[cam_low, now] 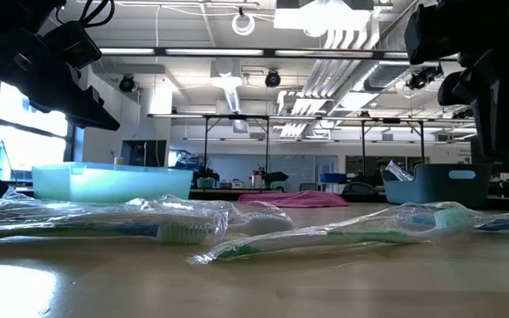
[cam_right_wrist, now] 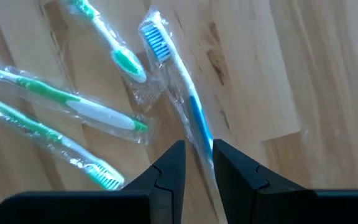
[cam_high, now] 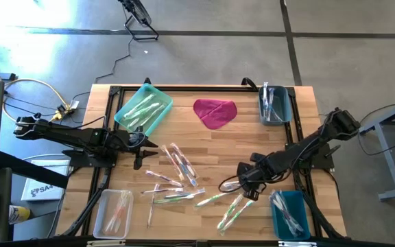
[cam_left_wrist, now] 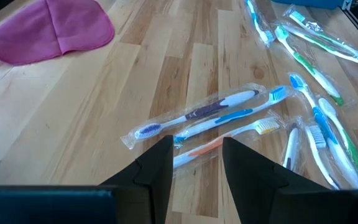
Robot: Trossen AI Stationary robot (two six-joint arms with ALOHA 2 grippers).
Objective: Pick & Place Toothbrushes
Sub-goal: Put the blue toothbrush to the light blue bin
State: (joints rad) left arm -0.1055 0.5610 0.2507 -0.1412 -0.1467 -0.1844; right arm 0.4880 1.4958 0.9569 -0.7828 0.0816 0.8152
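Many wrapped toothbrushes (cam_high: 177,180) lie scattered flat on the wooden table (cam_high: 252,140), seen close in the low view as toothbrushes (cam_low: 175,228). My right gripper (cam_high: 234,182) hangs over the pile's right side, pointing down. Its fingers are a narrow gap apart, closed on a wrapped toothbrush. In its wrist view the right gripper (cam_right_wrist: 199,163) holds the handle end of a blue-handled toothbrush (cam_right_wrist: 182,90), with green ones (cam_right_wrist: 73,106) beside it. My left gripper (cam_high: 145,148) waits open at the pile's left. Its wrist view shows an orange-and-white toothbrush (cam_left_wrist: 210,112) nearest the left gripper's fingertips.
A light teal tray (cam_high: 142,110) with toothbrushes stands at the far left and a grey-blue bin (cam_high: 275,106) at the far right. A clear bin (cam_high: 113,213) is near left and a blue bin (cam_high: 291,214) near right. A magenta cloth (cam_high: 215,112) lies at the far middle.
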